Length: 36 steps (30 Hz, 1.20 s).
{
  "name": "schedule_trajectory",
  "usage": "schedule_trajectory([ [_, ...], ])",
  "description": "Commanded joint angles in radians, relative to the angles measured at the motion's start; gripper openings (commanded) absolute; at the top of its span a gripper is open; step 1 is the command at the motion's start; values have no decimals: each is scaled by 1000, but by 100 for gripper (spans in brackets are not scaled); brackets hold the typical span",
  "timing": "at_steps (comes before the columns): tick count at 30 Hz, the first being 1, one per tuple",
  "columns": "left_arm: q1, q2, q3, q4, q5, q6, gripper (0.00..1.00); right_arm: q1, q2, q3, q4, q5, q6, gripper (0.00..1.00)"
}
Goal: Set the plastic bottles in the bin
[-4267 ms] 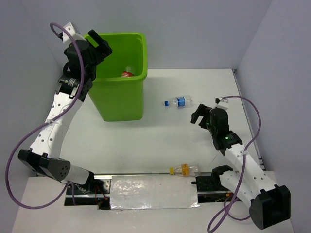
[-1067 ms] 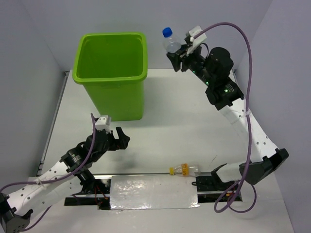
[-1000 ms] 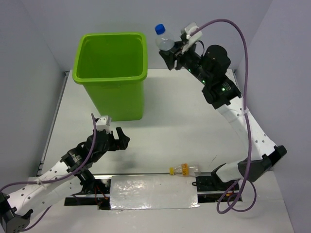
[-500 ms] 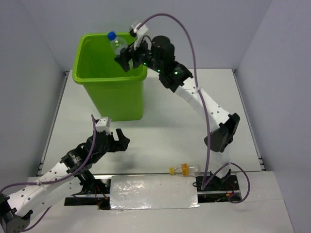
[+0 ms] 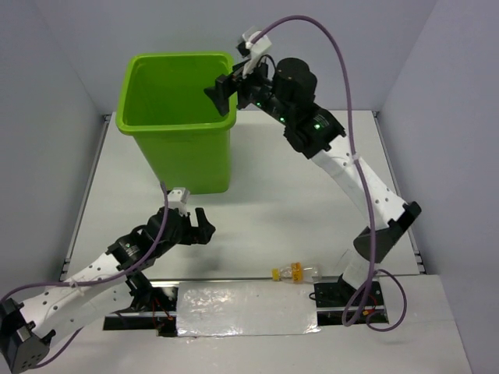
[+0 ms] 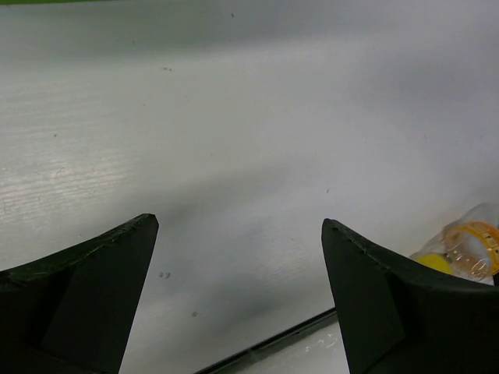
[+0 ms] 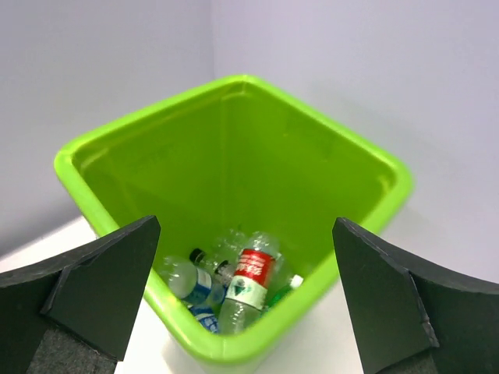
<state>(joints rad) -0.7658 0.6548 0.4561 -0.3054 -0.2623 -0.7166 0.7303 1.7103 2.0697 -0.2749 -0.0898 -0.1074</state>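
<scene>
bottles (image 7: pixel 245 284) lie in the bin (image 5: pixel 191 160), upper left; last bottle (image 5: pixel 296 272) waits lower centre; right tool (image 5: pixel 218 87) and left tool (image 5: pixel 207 226) gape, empty.

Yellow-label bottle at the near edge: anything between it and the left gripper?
Nothing visible. Only bare table lies between the open left gripper and the yellow-label bottle, which lies beside the dark rail at the near edge.
</scene>
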Motion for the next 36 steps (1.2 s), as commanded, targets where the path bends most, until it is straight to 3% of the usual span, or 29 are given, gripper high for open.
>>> schedule_trajectory([
  [1,-4,52,21,72,63,31,99,-29,-73,-42,19,39,26,100],
  [4,-4,66,33,80,83,45,99,-78,-152,-155,55,59,69,100],
  [11,-26,52,55,86,103,74,99,-253,-443,-653,264,30,236,100],
  [15,-53,45,72,98,123,103,99,-339,-601,-868,264,102,293,100],
  [19,-130,71,78,164,196,163,99,-396,-747,-1107,234,162,353,100],
  [22,-238,126,114,173,146,193,99,-428,-816,-1232,192,206,408,100],
  [25,-388,192,159,189,66,249,99,-453,-862,-1328,161,216,451,100],
  [29,-553,282,193,288,69,411,99,-469,-940,-1410,125,217,446,100],
  [33,-595,483,278,403,236,642,99,-512,-979,-1439,85,237,460,100],
  [36,-601,662,399,388,356,765,99,-575,-982,-1441,56,193,465,100],
])
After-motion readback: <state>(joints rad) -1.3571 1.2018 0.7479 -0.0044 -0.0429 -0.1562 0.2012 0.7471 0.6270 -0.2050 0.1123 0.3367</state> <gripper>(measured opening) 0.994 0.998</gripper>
